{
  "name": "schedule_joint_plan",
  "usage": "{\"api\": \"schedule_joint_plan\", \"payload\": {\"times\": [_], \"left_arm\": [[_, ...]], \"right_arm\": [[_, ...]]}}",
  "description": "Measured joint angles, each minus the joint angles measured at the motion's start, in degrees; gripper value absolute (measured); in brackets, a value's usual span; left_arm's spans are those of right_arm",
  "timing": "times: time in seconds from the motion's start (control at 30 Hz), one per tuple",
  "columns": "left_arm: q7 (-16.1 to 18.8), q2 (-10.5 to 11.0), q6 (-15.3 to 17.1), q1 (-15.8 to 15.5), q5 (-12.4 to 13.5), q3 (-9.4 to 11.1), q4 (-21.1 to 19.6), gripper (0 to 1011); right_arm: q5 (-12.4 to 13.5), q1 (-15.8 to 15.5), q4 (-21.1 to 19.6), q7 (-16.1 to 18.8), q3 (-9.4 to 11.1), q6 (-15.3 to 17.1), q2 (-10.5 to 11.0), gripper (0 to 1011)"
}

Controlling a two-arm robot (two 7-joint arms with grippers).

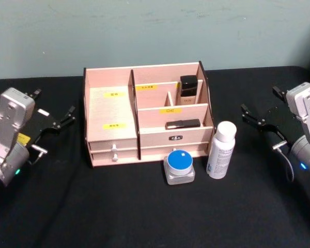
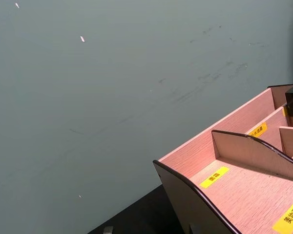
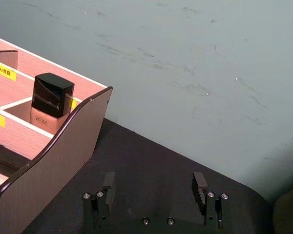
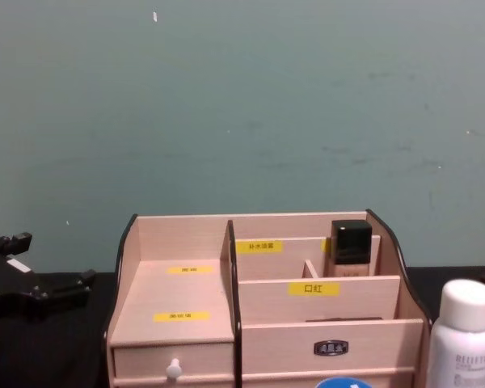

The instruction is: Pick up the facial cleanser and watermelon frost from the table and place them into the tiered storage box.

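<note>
On the black table [image 1: 144, 222] the cleanser [image 1: 220, 150] and jar [image 1: 179, 166] stand just before the box [image 1: 109, 109], left gripper [image 1: 56, 103] and right gripper [image 3: 154, 180] spread empty near the side edges; the right one should probably clasp the cleanser mid-body, keeping it upright.

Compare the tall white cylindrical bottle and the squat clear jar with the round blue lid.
The white bottle stands much taller and slimmer than the blue-lidded jar. The bottle is opaque white with a rounded white cap; the jar is clear with a bright-blue lid. Both stand upright on the black table, just before the pale wooden organiser.
</note>
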Motion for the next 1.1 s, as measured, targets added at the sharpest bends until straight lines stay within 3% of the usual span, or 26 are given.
{"api": "schedule_joint_plan", "payload": {"times": [1.1], "left_arm": [[0.0,0.0,0.0,0.0,0.0,0.0,0.0,1010]], "right_arm": [[0.0,0.0,0.0,0.0,0.0,0.0,0.0,1002]]}}
